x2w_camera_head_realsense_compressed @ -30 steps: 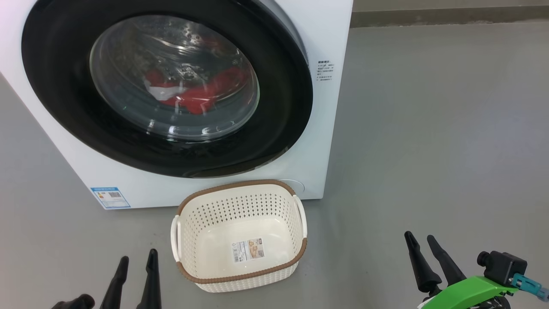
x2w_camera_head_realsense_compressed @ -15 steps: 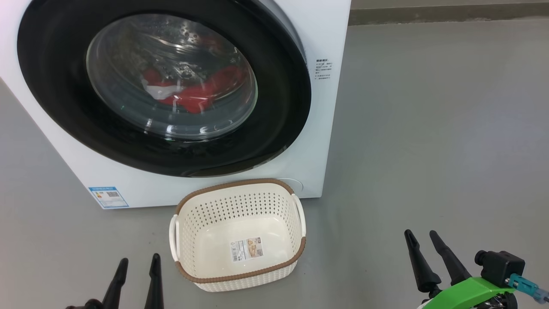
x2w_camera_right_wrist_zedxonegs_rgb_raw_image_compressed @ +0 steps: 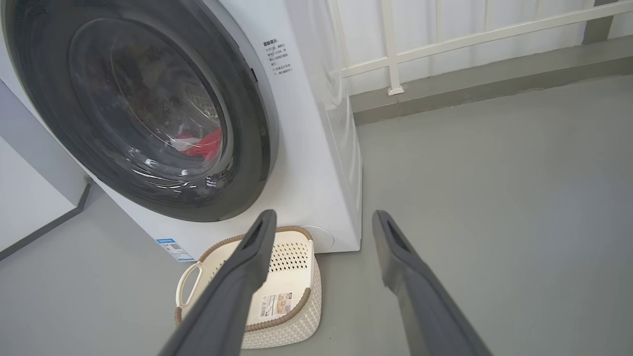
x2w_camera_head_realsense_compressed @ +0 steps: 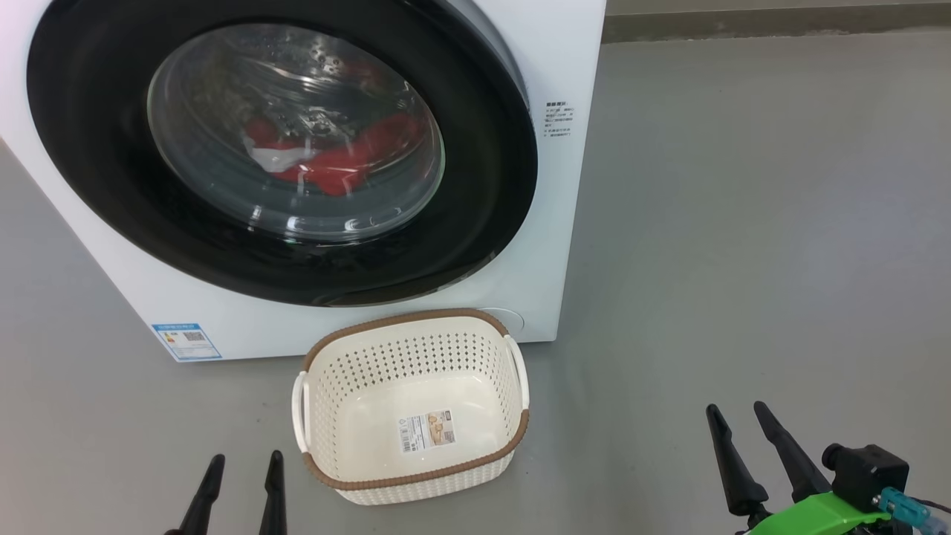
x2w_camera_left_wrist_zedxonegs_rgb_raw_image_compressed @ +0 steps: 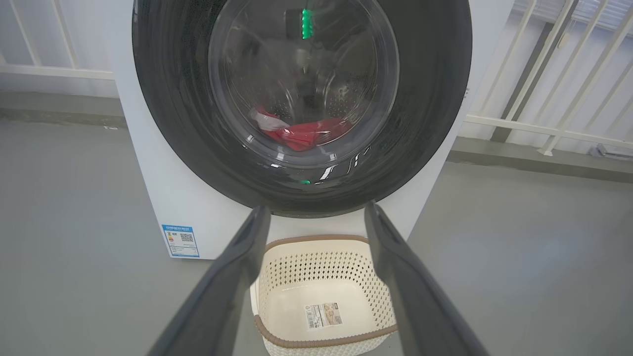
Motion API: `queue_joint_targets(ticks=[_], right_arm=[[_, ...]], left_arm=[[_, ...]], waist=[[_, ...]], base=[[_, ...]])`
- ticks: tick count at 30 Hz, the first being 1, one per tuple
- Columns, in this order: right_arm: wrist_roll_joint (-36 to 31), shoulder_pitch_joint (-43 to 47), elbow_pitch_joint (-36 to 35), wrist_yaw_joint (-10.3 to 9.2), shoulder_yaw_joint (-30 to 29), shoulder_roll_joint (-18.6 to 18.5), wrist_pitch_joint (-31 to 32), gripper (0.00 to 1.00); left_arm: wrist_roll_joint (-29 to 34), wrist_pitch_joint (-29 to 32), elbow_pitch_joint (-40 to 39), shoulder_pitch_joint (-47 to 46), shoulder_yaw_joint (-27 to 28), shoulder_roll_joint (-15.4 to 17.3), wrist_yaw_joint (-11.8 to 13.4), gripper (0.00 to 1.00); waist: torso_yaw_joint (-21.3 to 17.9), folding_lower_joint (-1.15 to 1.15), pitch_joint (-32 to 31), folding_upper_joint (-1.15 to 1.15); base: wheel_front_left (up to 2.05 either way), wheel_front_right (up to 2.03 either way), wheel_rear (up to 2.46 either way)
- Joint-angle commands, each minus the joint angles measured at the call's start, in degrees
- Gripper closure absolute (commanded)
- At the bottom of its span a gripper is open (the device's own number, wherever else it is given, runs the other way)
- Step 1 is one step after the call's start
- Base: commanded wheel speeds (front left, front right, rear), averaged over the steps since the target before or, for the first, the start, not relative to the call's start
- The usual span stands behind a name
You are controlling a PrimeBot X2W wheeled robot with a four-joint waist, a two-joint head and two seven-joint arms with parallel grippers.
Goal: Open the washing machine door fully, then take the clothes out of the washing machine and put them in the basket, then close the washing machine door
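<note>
Both claws hang low and empty. The left claw (x2w_camera_head_realsense_compressed: 246,461) has its two dark fingers spread, just to the left of the basket (x2w_camera_head_realsense_compressed: 405,319). The right claw (x2w_camera_head_realsense_compressed: 735,412) is parted the same way, well off to the basket's right over the bare grey floor (x2w_camera_head_realsense_compressed: 743,223).

The basket itself is empty, with only a paper label on its bottom. Right behind it, close enough that I can't tell whether they touch, stands the washing machine (x2w_camera_head_realsense_compressed: 568,245). The washing machine door (x2w_camera_head_realsense_compressed: 96,156) looms above the basket and looks shut, or very nearly. The clothes (x2w_camera_head_realsense_compressed: 349,160) lie low in the drum behind the glass, a red heap with some white.

So the door comes first, I'd say. Its free edge seems to be on the side above the basket's right handle, which would suit the right claw. I'd hook a finger behind that glossy rim rather than pinch it, since it looks slippery. Then I'd pull along the door's own arc, keeping above the basket so as not to nudge it.
</note>
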Motion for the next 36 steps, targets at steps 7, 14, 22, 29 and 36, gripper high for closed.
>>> queue_joint_targets(ticks=[7,14,22,29,36], right_arm=[[-3.96,0.51,-1.79,-0.04,0.68,-0.67,-1.80,0.00],[-4.17,0.64,-2.11,-0.04,0.37,-0.44,-1.80,0.00],[-3.69,0.66,-2.55,-0.04,0.15,-0.15,-1.80,0.00],[-1.90,-0.44,-3.17,-0.04,0.76,0.30,-1.80,1.00],[3.66,-5.79,-4.58,-0.04,1.95,1.57,-1.80,1.00]], left_arm=[[3.20,-1.71,-0.27,-0.16,2.56,0.60,-1.14,0.00],[2.76,-1.71,0.21,-0.45,2.85,0.60,-1.59,0.00],[2.50,-1.71,0.59,-0.76,2.54,0.60,-1.92,0.00],[2.59,-1.71,0.67,-1.02,2.13,0.60,-2.05,0.00],[2.27,-1.71,0.62,-2.20,0.36,0.60,-2.01,0.00]], waist=[[-0.15,0.00,0.04,0.00],[-0.12,0.00,0.10,0.00],[0.17,0.00,0.04,0.00],[0.50,0.00,0.14,0.00],[1.68,0.00,1.80,0.00]], base=[[0.00,0.00,0.00],[0.00,0.00,0.00],[0.00,0.00,0.00],[0.00,0.00,0.00],[0.00,0.00,0.00]])
